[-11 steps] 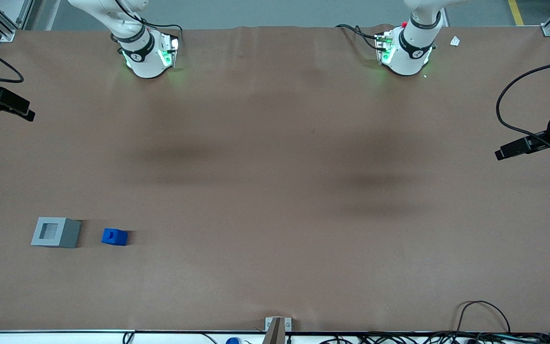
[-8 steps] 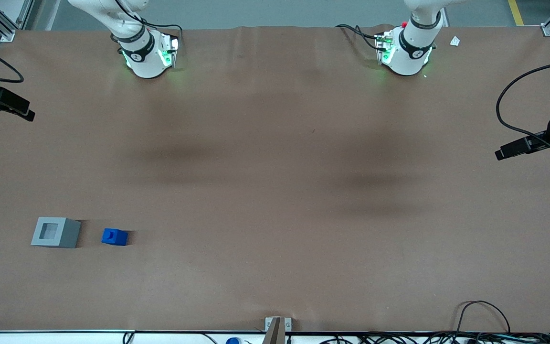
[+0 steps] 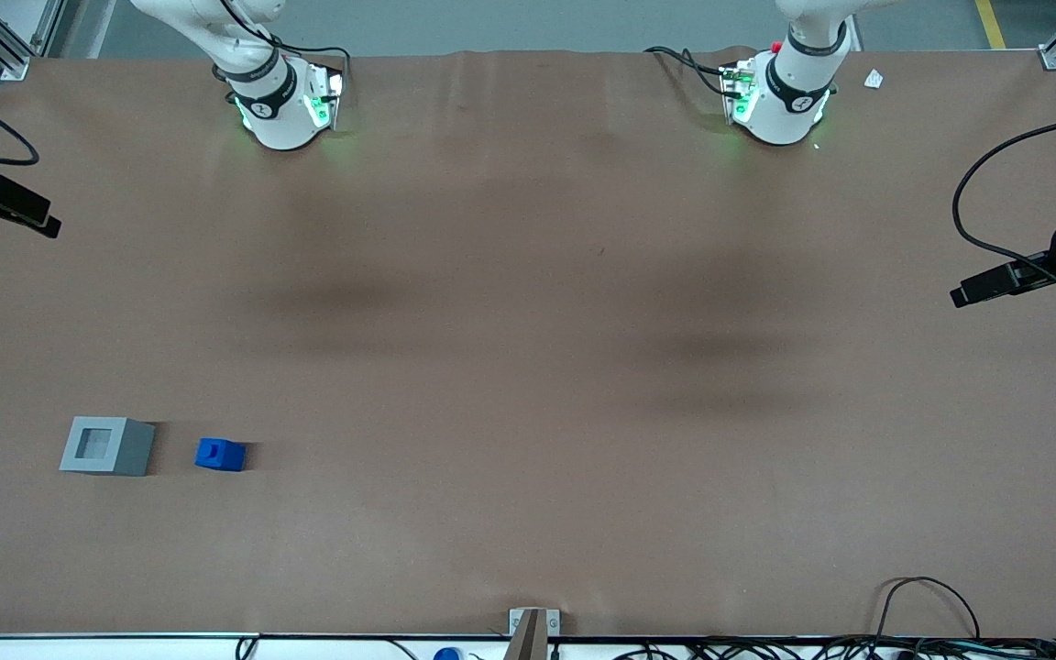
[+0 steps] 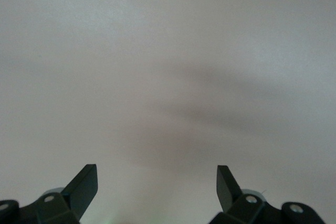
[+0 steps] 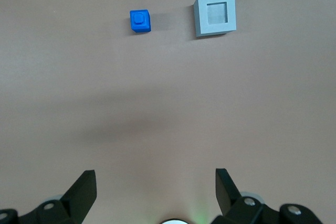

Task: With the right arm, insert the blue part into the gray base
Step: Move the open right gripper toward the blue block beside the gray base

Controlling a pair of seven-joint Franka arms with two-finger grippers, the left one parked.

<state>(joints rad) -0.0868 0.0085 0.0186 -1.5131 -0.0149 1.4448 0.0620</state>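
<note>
The gray base (image 3: 107, 445) sits on the brown table (image 3: 528, 367) toward the working arm's end, fairly near the front camera. Its top face carries a square recess, and that recess holds nothing — only its own pale gray floor shows, both from the front and from the right wrist view, where the gray base (image 5: 215, 14) is seen almost straight down.

The blue part (image 3: 220, 454) rests on the table just beside the base, apart from it with a strip of bare brown surface between them, and at about the same distance from the front camera. It stands upright with its stepped top facing up; in the right wrist view the blue part (image 5: 140, 21) shows a small raised square on top.

The right arm's gripper (image 5: 155, 192) hangs above the table, well apart from both blocks and farther from the front camera than they are. Its two black fingers (image 5: 84, 190) are spread wide with nothing between them but bare table — it grips nothing. In the front view the gripper (image 3: 28, 216) shows only as a dark shape with a cable at the working arm's edge of the table.
</note>
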